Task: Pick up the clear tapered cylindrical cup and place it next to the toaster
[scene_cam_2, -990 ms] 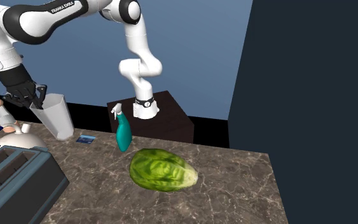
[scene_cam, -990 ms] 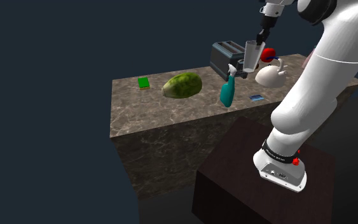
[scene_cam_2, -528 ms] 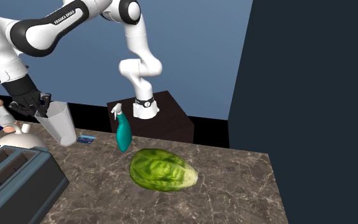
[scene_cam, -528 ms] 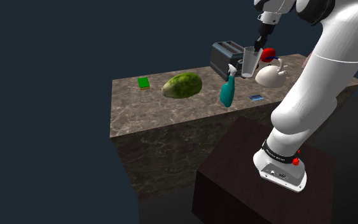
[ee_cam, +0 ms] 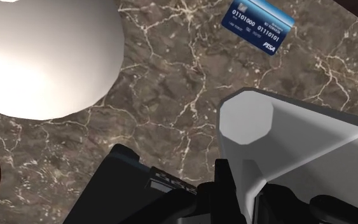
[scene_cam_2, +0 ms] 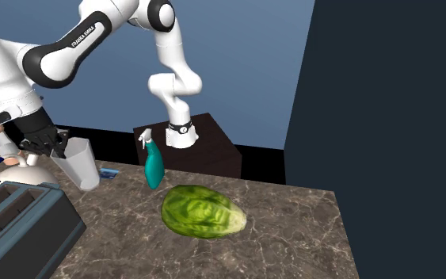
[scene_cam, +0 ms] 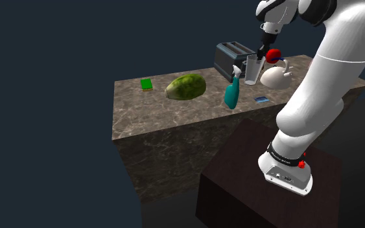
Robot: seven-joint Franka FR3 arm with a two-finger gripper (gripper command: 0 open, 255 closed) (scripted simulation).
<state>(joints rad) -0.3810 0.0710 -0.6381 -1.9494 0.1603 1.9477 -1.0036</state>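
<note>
While the gripper (scene_cam_2: 55, 145) was clenched on the rim of the pale, glassy tapered cup (scene_cam_2: 81, 164), the cup hung just below it, low over the marbled counter (scene_cam_2: 292, 234). We could not tell whether its base had met the stone. The toaster (scene_cam: 231, 57) stood near the gripper on one side. The white kettle (ee_cam: 41, 54) sat just beside the gripper on the other. A teal spray bottle (scene_cam: 231, 92) and a blue bank card (ee_cam: 260, 27) lay a little farther from the gripper, toward the arm's stand.

We judged the step in hand to be the set-down, with the carry nearly finished. From the wrist view the cup sat at a slant to the fingers, pinched through one wall only. To do this well, we thought the descent should be slow and straight, so the base could land flat and not on its edge. The gap between toaster and kettle looked narrow, so we would have avoided any sideways drift. We would have opened the jaws only once the counter bore the cup's weight, then lifted straight up, clear of the rim.
</note>
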